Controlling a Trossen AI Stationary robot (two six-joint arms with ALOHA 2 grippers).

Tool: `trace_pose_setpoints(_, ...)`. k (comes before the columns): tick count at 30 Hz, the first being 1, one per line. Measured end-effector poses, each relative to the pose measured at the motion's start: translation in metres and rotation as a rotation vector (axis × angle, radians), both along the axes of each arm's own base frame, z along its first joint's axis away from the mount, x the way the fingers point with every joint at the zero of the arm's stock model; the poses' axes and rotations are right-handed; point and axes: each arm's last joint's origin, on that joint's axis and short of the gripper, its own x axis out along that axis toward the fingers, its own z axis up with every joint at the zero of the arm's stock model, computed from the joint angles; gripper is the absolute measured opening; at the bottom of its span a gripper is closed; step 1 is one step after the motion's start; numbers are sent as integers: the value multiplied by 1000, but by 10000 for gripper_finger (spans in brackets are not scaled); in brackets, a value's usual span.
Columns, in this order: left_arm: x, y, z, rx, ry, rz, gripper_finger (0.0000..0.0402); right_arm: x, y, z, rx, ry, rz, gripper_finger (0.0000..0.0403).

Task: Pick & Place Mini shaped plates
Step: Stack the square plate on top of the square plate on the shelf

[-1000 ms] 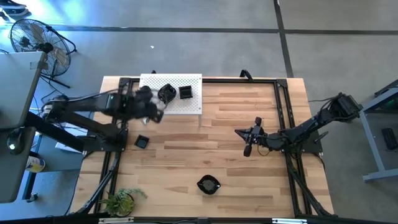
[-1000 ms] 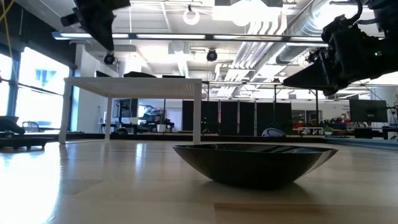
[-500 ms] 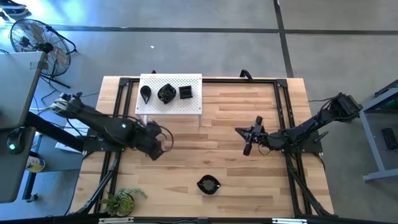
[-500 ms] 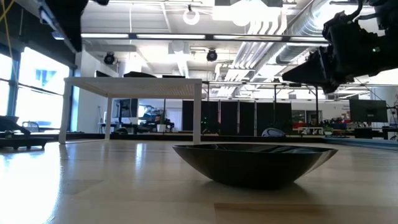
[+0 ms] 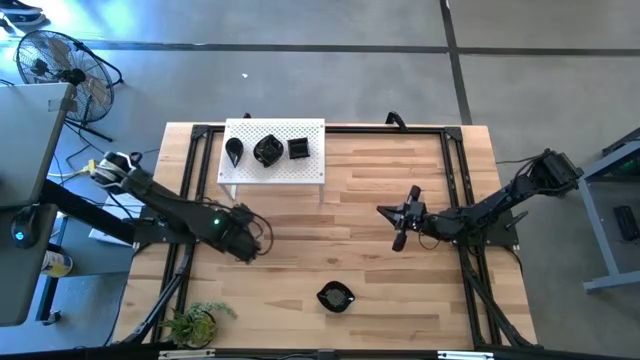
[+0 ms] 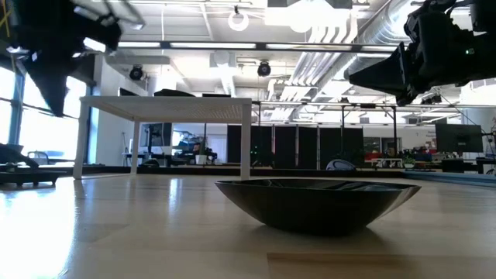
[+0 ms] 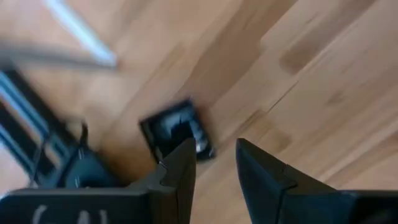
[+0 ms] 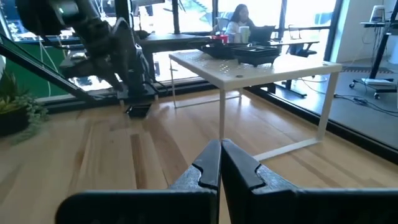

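3 mini shaped plates (image 5: 266,150) sit on the white perforated board (image 5: 312,168) at the far left; 2 remain on the counter (image 5: 380,260): a square plate (image 7: 177,129) beneath the left gripper (image 7: 214,163), fingers parted and empty, and a wavy plate (image 5: 335,296) at the near edge; the right gripper (image 8: 220,163) waits mid-counter, fingers clenched.

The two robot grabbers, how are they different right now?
The left gripper has a gap between its fingers; the right gripper is pinched shut. The left gripper hovers over a small square black plate near the table's left edge; the right gripper has no plate near it. Both are dark, two-fingered, and holding nothing.
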Motion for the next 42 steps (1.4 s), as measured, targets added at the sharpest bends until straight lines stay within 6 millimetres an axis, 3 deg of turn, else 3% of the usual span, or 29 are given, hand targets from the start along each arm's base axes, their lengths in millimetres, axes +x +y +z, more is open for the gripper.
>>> trace_pose_setpoints(3, -12, 6, -13, -64, 21, 90, 112, 0, 0, 0, 1, 3, 7, 0)
trace_pose_setpoints(6, -10, 11, -29, -148, 20, 159, 112, 0, 0, -1, 5, 5, 8, 0)
trace_pose_setpoints(12, -10, 23, -50, -156, 34, 221, 112, 0, 0, -1, 5, 5, 8, 0)
trace_pose_setpoints(25, -7, 39, -73, -196, -9, 299, 110, 0, 0, -1, 3, 11, 8, 0)
trace_pose_setpoints(37, -14, 42, -79, -187, 26, 312, 9, 0, 0, -1, 2, 12, 8, 0)
trace_pose_setpoints(42, -14, 42, -79, -187, 29, 307, 8, 0, 0, -1, 2, 12, 8, 0)
